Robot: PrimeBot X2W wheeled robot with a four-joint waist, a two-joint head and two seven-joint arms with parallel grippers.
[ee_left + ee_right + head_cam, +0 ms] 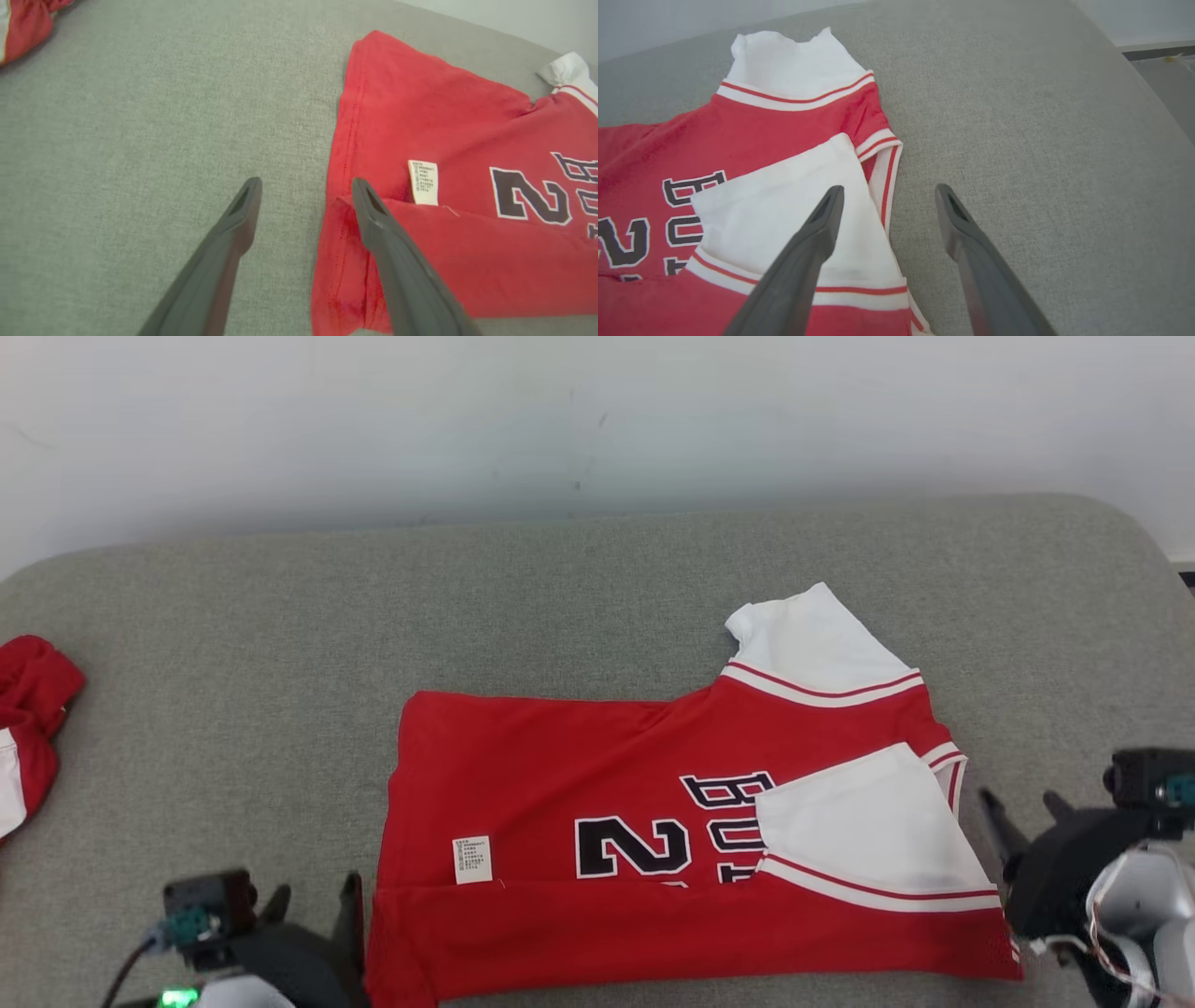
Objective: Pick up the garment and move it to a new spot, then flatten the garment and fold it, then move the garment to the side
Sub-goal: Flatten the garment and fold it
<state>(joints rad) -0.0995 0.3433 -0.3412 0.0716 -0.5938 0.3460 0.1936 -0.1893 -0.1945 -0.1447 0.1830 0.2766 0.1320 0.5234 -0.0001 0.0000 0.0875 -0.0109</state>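
Plain domestic-looking room; could not tell home from test room. Grey woven upholstered surface (597, 597) with rounded corners, like bed or sofa seat, stood against bare white wall (597, 420) at 12 o'clock. On it lay red jersey (560, 756) near centre and red bundle (28, 709) at 9 o'clock.

garment (560, 765): centre-right on cushion (233, 709) | second cloth (28, 728): far left edge, well apart | wall (560, 420): behind cushion

Matt knit garment (597, 775) on coarse woven cushion (597, 588).

jersey (560, 775) part-folded on cushion (560, 607) | left pincer (317, 901) spread | right pincer (1025, 807) spread
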